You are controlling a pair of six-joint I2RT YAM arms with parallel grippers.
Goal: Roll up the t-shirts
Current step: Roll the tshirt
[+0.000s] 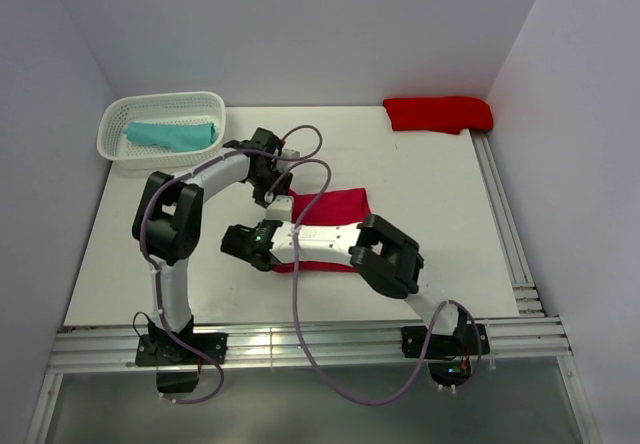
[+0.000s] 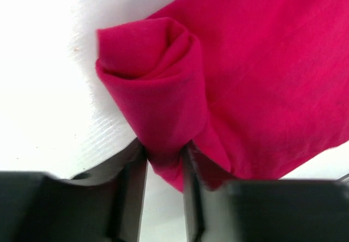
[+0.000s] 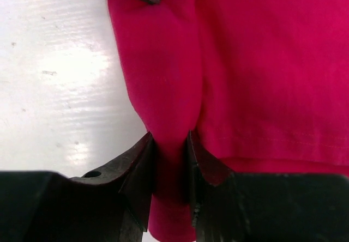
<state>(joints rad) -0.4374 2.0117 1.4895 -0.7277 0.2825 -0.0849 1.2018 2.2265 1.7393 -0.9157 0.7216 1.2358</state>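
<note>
Mid-roll, pinching the rolled 9 o'clock edge of the raspberry-crimson soft cloth t-shirt at centre of the white bench with left tool and right tool nearly closed; next, likely turning it evenly toward 3 o'clock.

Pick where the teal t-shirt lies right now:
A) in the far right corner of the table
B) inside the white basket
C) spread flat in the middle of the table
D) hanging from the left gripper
B: the teal t-shirt lies bundled inside the white basket, at the far left of the top view.
</note>
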